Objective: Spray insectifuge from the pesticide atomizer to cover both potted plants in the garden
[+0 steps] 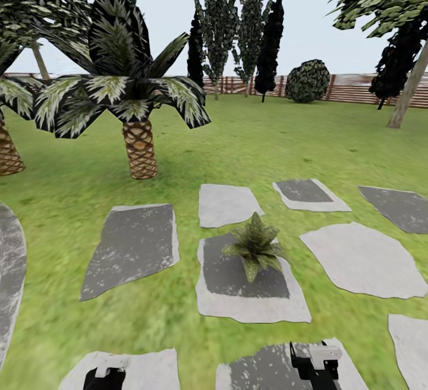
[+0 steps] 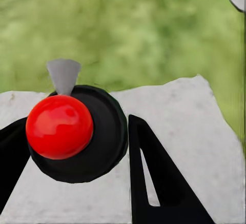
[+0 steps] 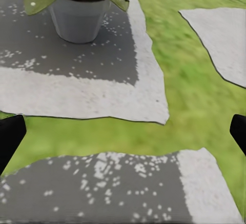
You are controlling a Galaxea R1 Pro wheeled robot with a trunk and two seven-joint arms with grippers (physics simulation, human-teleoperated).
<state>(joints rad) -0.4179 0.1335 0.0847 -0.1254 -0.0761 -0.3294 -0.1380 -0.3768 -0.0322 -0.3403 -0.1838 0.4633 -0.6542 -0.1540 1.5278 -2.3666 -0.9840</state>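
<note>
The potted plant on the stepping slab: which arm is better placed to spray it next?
Left. Its end effector holds the red-capped atomizer. The right end effector is open and empty, though it faces the potted plant.

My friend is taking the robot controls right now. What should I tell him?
Left gripper: shut on the atomizer, red knob and grey nozzle showing, over a grey slab.
Right gripper: open, holding nothing.
One potted plant sits on the stepping slab just ahead, pale specks on the slab around its pot.
Done: atomizer picked up.
Left: check this plant is fully covered, then find and spray the second plant.
</note>
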